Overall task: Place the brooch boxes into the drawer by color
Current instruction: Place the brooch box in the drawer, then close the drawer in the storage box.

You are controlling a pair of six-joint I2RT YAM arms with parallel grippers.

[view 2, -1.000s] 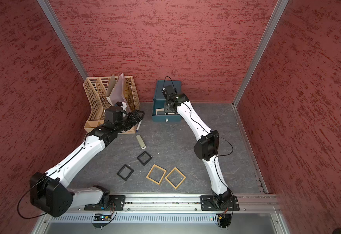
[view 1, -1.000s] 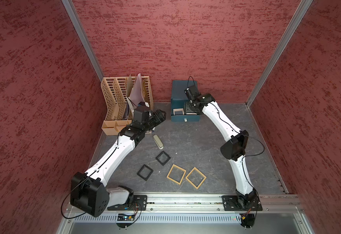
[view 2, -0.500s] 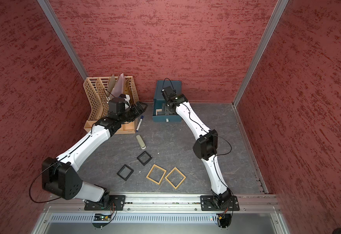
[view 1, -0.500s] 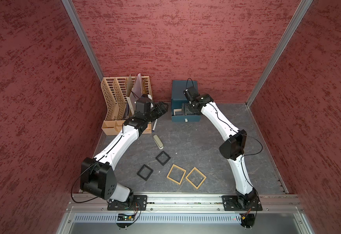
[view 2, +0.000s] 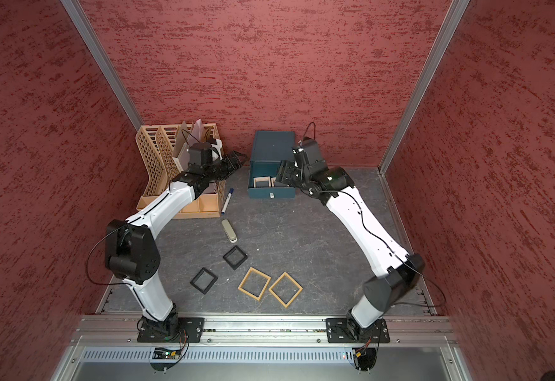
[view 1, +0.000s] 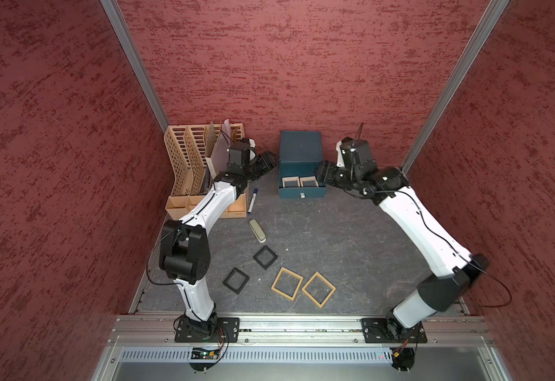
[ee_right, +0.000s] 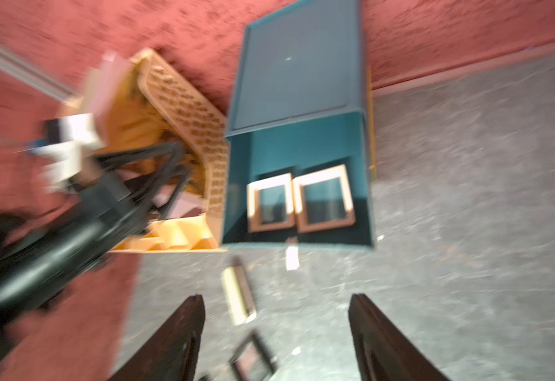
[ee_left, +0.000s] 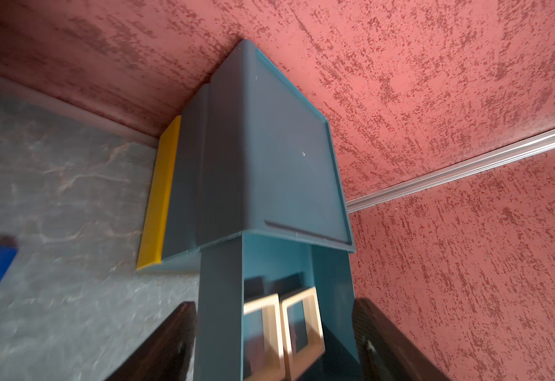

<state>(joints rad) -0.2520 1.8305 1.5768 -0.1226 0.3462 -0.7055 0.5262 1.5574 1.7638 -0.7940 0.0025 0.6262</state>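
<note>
Resting in smooth teal drawer [view 1: 289,192], two square beige-rimmed boxes [view 1: 291,182]

You see the dark teal chest [view 1: 300,145] with its top drawer [view 1: 302,191] pulled open, two pale beige boxes [view 1: 291,181] flat side by side inside, and two black boxes [view 1: 265,257] and two larger tan boxes [view 1: 286,283] lying flat well in front.

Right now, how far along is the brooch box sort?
Done: two pale beige boxes lie side by side in the open top drawer. In hand: nothing; left tool and right tool are open and empty. Left: two black boxes and two tan boxes on the table.
</note>
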